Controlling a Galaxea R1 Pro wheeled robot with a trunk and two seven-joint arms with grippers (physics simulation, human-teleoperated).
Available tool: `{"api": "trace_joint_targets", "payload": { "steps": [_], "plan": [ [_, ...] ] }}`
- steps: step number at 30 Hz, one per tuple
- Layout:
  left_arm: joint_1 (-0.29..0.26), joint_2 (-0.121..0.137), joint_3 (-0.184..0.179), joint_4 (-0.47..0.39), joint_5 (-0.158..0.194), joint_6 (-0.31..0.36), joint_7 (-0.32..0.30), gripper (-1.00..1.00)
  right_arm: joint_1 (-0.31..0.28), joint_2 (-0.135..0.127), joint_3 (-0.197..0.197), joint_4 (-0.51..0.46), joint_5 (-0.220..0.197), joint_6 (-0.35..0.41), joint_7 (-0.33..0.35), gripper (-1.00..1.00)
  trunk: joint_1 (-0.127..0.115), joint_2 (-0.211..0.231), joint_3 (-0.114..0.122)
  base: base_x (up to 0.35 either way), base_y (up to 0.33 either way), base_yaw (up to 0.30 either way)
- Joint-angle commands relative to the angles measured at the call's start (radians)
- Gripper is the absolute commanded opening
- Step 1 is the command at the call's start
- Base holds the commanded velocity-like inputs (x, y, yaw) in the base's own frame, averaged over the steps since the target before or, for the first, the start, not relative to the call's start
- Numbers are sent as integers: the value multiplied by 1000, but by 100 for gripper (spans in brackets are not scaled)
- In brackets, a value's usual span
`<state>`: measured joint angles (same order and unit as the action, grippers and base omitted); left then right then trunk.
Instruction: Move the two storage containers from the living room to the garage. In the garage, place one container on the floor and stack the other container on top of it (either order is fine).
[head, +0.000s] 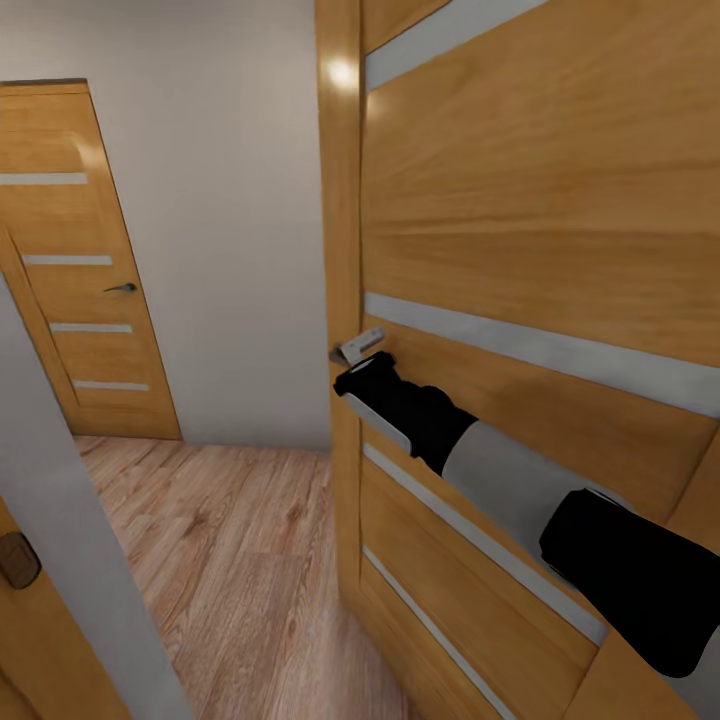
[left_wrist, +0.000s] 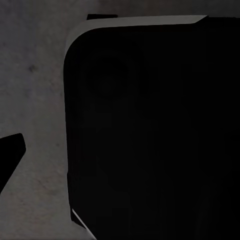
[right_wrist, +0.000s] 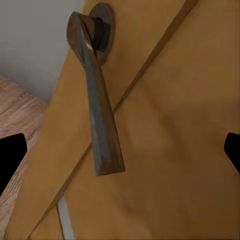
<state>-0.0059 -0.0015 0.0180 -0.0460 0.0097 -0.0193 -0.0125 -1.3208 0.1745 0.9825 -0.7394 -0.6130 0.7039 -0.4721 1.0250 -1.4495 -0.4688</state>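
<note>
Two wooden doors show in the head view: a near door (head: 540, 250) of warm honey-toned wood with a smooth grain and pale inset strips running across it, standing ajar at the right, and a far door (head: 75, 280) of the same make, shut, in a plain off-white wall (head: 230, 220). Between them lies a light wood plank floor (head: 230, 560) with visible knots and streaks. No writing or label can be read anywhere. The right arm (head: 520, 480) — black segments with a pale grey sleeve between — reaches forward and up along the near door's face, and the right tool (head: 362, 362) sits at the door's edge by the lever handle (right_wrist: 97, 105). In the right wrist view that handle is a slim, dark brushed-metal bar on a round rosette, tilted, with the tool's black fingertips (right_wrist: 10, 160) spread wide to either side and not touching it. The left wrist view is dim: a rounded dark panel with a pale rim against a mottled grey surface, and one black fingertip (left_wrist: 10, 155) at the edge — whether the left tool is spread cannot be told. The storage containers are not in view.
</note>
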Motion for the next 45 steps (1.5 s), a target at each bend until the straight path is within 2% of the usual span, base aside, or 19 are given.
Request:
{"api": "trace_joint_targets", "payload": {
  "steps": [1,10,15,22,33,40,45],
  "plan": [
    [0,0,2,0,1,-2,-1,100,-2,0,3,14,4,9,-14,100,0,-1,-1,1,0,0],
    [0,0,2,0,1,-1,-1,100,-3,0,-3,157,5,6,-15,100,0,-1,-1,0,0,0],
    [0,0,2,0,1,-1,-1,100,-66,0,-9,260,-2,-11,-11,100,0,-1,-1,0,0,0],
    [0,0,2,0,1,-2,-1,100,-84,0,-10,298,-4,-18,-10,100,0,-1,-1,0,0,0],
    [0,0,2,0,1,-2,-1,100,-84,0,-10,285,-4,-20,-7,100,0,-1,-1,0,0,0],
    [0,0,2,0,1,-2,-1,100,-84,0,-12,124,-7,2,-5,100,0,-1,-1,0,0,0],
    [0,0,3,0,1,-2,-1,100,-79,0,-13,53,-11,26,-1,100,0,-1,-1,0,0,0]
  ]
}}
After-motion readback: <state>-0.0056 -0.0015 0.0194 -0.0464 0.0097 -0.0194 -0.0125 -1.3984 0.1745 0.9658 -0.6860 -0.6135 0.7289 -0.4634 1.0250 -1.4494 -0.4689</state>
